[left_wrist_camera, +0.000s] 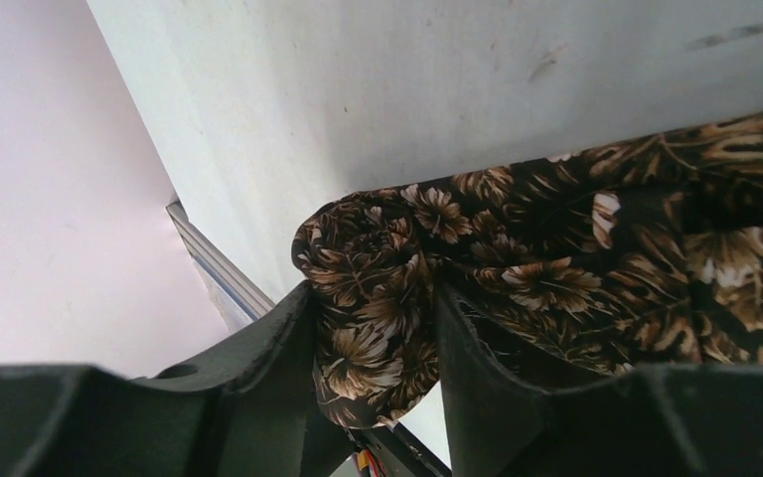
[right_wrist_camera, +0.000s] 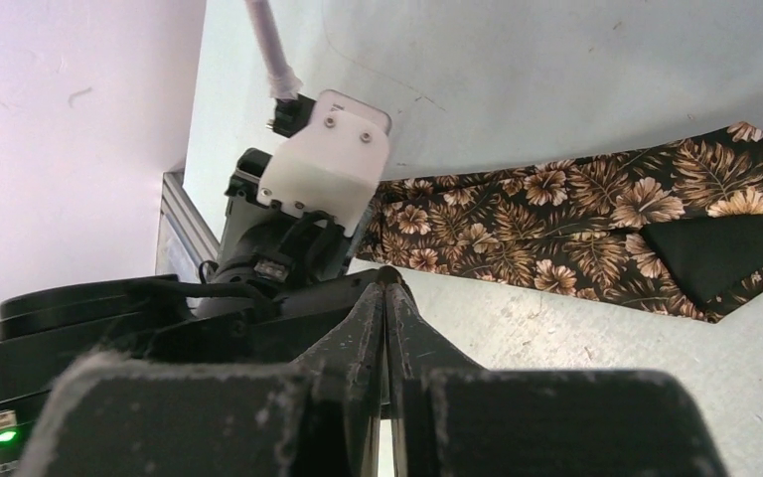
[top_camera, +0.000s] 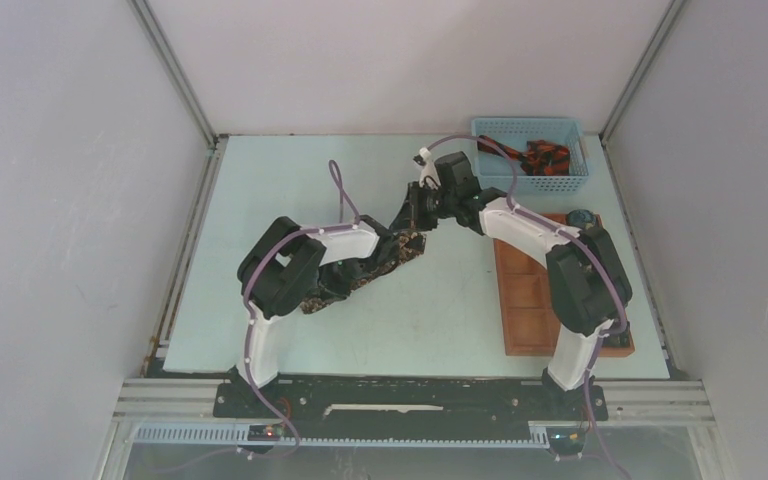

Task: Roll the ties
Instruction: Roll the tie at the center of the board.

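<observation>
A dark brown tie with a tan floral print [top_camera: 407, 250] lies slanted across the middle of the table. Its narrow end is wound into a small roll [left_wrist_camera: 358, 234], and my left gripper [left_wrist_camera: 373, 293] is partly open around that roll, fabric pressing on both fingers. The wide pointed end [right_wrist_camera: 695, 224] lies flat with its black lining turned up. My right gripper [right_wrist_camera: 385, 283] hovers beside the tie, shut with nothing in it; from above it [top_camera: 415, 207] hangs over the tie's far end. A black and red-orange tie [top_camera: 543, 157] sits in the basket.
The blue mesh basket [top_camera: 500, 128] stands at the back right. An orange-brown compartment tray [top_camera: 525, 300] runs along the right side, partly under my right arm, with a dark blue-green roll [top_camera: 581, 216] at its far end. Metal rails edge the table on the left.
</observation>
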`<state>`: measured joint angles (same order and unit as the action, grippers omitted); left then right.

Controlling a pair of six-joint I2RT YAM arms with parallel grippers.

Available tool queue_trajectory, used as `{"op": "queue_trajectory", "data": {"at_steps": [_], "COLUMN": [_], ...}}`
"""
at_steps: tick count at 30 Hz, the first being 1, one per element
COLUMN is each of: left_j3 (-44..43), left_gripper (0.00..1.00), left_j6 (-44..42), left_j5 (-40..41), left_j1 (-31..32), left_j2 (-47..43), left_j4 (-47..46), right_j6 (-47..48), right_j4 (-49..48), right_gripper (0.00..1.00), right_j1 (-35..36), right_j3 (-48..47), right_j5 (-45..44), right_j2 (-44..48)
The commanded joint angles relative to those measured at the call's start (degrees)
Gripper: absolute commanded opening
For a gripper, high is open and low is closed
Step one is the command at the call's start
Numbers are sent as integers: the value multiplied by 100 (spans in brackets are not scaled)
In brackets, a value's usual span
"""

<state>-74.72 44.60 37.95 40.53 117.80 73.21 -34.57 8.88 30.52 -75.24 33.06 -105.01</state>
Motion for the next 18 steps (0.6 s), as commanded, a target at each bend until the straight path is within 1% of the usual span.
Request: {"op": "queue_trajectory", "data": {"at_steps": [1,5,14,18], "left_j3": [-230,-379,-611,-631], "left_gripper": [53,60,66,67], "left_j6": [149,146,168,213], "left_j5": [-16,24,-24,18], "left_j1": [126,163,169,174], "left_j2": [23,-44,-77,-300], "left_j4": [107,176,240,228], "right_j6": [-8,-2,52,97], "right_j4": [-13,44,174,281], "right_gripper": [5,5,5,5], "right_j1": [15,18,32,24], "right_j3": [9,4,7,6], "right_j5": [-15,-56,-136,-199], "right_j2": [473,585,793,892]}}
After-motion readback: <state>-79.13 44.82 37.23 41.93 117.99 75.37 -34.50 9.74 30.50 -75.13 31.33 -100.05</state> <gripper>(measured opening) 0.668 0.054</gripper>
